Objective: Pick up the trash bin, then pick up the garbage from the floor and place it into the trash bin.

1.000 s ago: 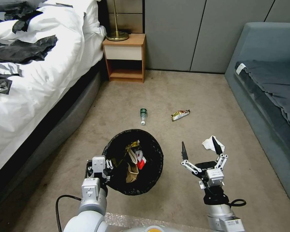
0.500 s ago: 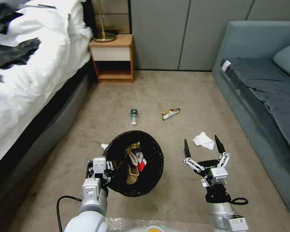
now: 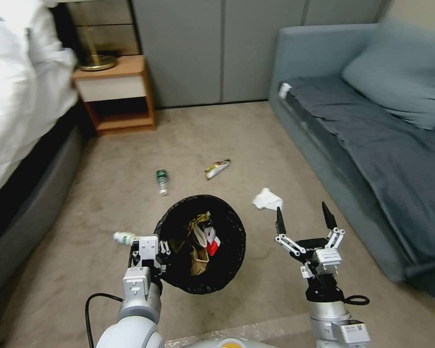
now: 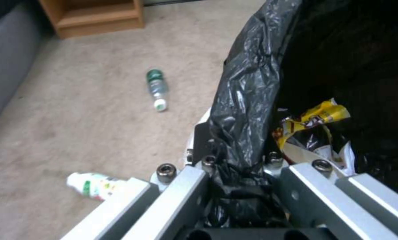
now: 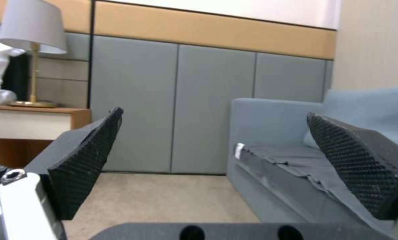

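The trash bin (image 3: 240, 241), lined with a black bag, hangs in front of me with wrappers and a brown paper bag inside. My left gripper (image 3: 160, 251) is shut on its near-left rim; the left wrist view shows the left gripper (image 4: 241, 168) pinching the bag-covered rim of the trash bin (image 4: 247, 93). My right gripper (image 3: 302, 215) stands open and empty to the bin's right, with its fingers (image 5: 85, 160) spread wide. Garbage lies on the floor (image 3: 227, 130): a green bottle (image 3: 162, 181), a foil wrapper (image 3: 216, 168), a white tissue (image 3: 267, 199) and a small white bottle (image 3: 124, 238).
A grey-blue sofa (image 3: 372, 140) runs along the right. A wooden nightstand (image 3: 116, 96) with a brass lamp stands at the back left beside the bed (image 3: 19, 96). Grey wall panels close off the back. Open carpet lies between bed and sofa.
The whole view has swung to the right, so the camera has turned: bed and nightstand slid left, more sofa shows, and the small white bottle came into sight. Both arms hold their pose.
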